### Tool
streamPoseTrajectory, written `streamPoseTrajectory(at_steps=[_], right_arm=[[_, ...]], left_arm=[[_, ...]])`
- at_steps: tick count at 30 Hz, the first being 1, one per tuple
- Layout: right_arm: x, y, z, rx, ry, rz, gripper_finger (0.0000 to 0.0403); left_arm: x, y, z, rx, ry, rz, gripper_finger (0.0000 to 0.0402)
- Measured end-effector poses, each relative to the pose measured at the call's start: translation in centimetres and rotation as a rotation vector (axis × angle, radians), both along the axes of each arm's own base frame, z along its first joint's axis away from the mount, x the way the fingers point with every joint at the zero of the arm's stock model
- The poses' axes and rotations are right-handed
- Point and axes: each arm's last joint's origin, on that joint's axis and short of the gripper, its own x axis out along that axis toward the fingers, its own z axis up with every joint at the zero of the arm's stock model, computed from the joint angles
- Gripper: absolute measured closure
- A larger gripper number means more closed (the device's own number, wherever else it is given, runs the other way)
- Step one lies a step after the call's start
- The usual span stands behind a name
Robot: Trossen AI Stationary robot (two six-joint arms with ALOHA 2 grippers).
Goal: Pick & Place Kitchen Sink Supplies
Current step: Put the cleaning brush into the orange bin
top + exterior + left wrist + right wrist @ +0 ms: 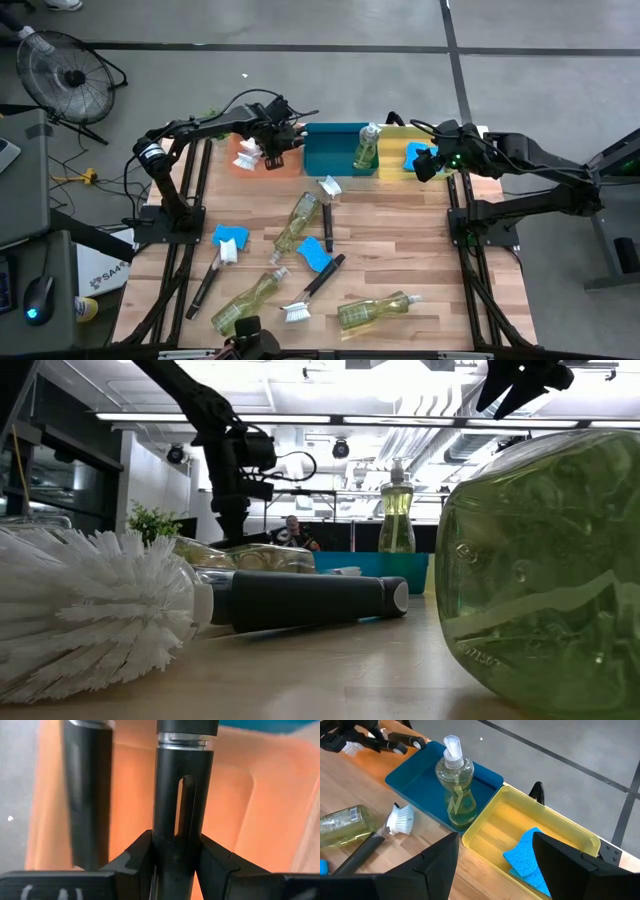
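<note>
Wooden table (400, 250) fills the lower middle of the high view. Near the bottom edge of the frame lie two clear bottles (372, 311) of yellow-green liquid on their sides, with a black brush (310, 290) with a white head between them. A little higher, in the centre, lies a blue sponge (314, 254), with a third lying bottle (297, 221) just above it, and a second sponge (230, 238) and a second brush (208, 278) lie to the left. Another brush (327, 205) lies above the middle, its white head close to the trays.

Along the upper edge of the table stand three trays side by side: orange tray (240, 160) at the left, blue tray (330, 150) in the centre, yellow tray (395, 150) at the right. One bottle (366, 147) stands upright in the blue tray, and a blue sponge (526, 858) lies in the yellow tray.

The left gripper (268, 150) is over the orange tray, and in the left wrist view its fingers are closed on the black handle of a brush (182, 810). The right gripper (428, 163) is over the yellow tray, its fingers apart and holding nothing.
</note>
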Motion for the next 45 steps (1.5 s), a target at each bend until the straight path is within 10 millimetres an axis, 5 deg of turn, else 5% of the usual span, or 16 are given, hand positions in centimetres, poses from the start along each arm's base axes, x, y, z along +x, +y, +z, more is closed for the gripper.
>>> streamPoseTrajectory(at_steps=[45], right_arm=[[0.03,0.0,0.02,0.001,-0.004,0.002,0.0155]], left_arm=[[-0.17,0.88,-0.52,0.121,0.021,0.049,0.0288]])
